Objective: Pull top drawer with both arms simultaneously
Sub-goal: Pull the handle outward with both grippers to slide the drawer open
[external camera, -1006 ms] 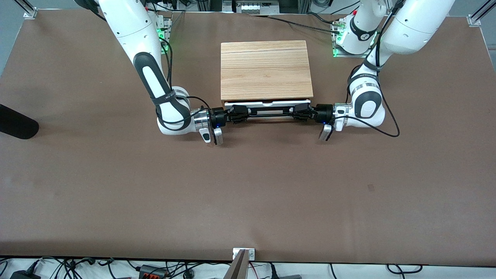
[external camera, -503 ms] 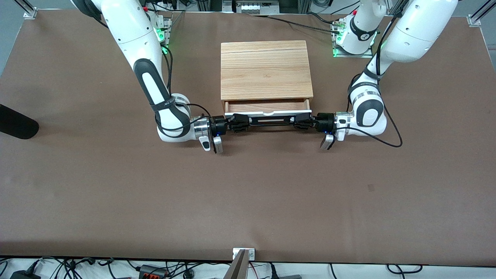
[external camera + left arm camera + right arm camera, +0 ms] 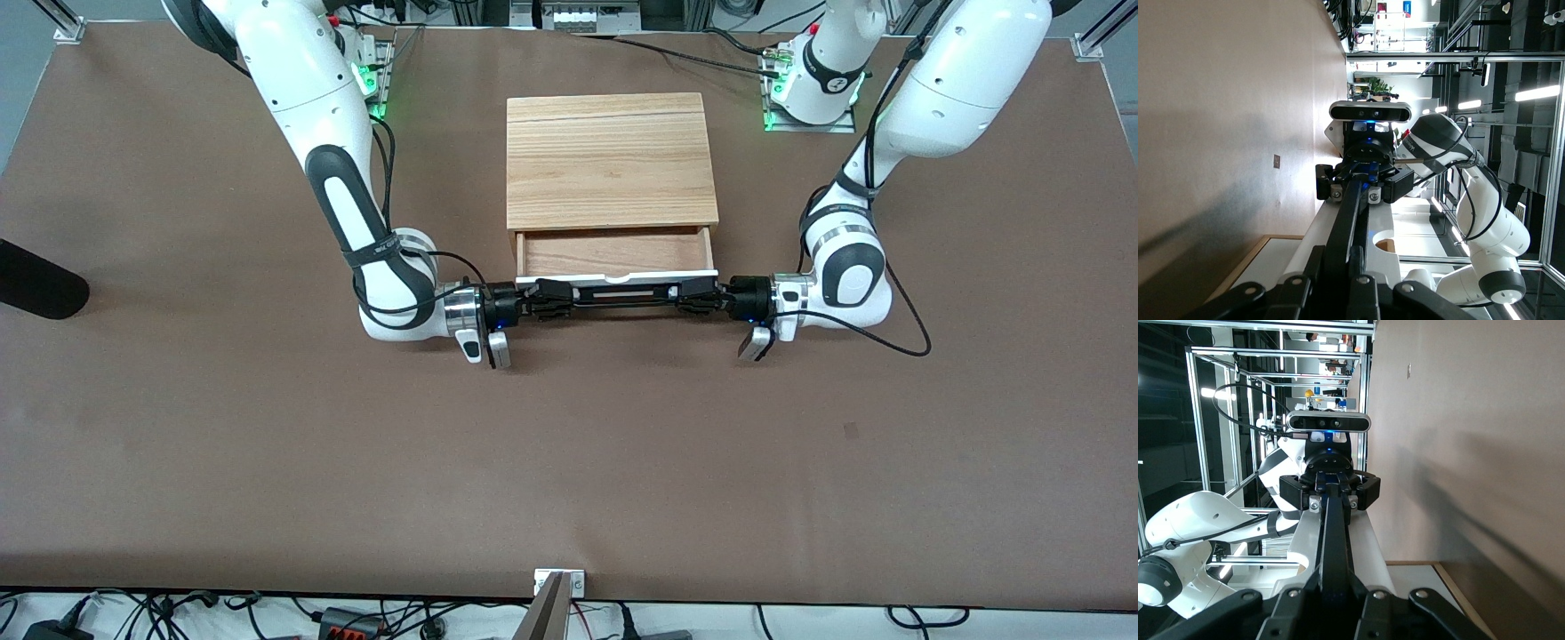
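The top drawer point(image 3: 613, 253) stands part way out of the light-wood cabinet point(image 3: 610, 160), its brown tray showing and its white front panel point(image 3: 617, 278) toward the front camera. The thin black bar handle point(image 3: 618, 296) runs across the panel. My left gripper point(image 3: 696, 296) is shut on the handle's end toward the left arm. My right gripper point(image 3: 551, 299) is shut on the end toward the right arm. In the left wrist view the handle point(image 3: 1350, 220) runs between my fingers point(image 3: 1313, 260) to the right gripper point(image 3: 1368, 183). In the right wrist view the handle point(image 3: 1333, 540) runs to the left gripper point(image 3: 1329, 495).
The cabinet stands on a brown table point(image 3: 569, 444) midway between the arms' bases. A black object point(image 3: 36, 280) lies at the table's edge toward the right arm's end. Cables trail near both bases.
Both grippers have moved toward the front camera with the handle in them. The drawer has slid farther out of the cabinet and more of its brown tray shows.
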Controlling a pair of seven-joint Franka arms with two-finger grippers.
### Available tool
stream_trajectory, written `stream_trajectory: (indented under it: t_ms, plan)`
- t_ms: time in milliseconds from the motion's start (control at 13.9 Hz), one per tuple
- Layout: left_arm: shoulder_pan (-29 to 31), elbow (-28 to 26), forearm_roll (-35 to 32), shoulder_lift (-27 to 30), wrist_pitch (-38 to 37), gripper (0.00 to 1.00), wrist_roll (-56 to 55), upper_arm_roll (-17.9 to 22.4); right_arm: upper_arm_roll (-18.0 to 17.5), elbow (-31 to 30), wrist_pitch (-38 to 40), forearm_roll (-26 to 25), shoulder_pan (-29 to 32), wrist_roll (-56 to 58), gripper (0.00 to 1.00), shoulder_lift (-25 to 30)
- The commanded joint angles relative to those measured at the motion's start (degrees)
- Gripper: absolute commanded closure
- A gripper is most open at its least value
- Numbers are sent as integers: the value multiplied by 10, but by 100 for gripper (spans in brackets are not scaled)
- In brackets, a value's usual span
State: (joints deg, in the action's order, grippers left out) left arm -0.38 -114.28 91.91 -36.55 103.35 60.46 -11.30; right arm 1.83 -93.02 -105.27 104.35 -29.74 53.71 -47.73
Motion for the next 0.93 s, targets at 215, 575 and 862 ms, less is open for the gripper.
stream_trajectory:
  t_ms: [215,575,862]
  plan:
    - [21,48,-14,-8,0,0,-43,1,-9,43,11,-10,-9,-21,100,-27]
    - [22,48,-34,7,0,0,-66,3,-2,59,1,-12,-10,-63,0,-22]
    - [31,117,-200,22,-2,0,-175,14,26,101,0,-69,-14,-139,0,-12]
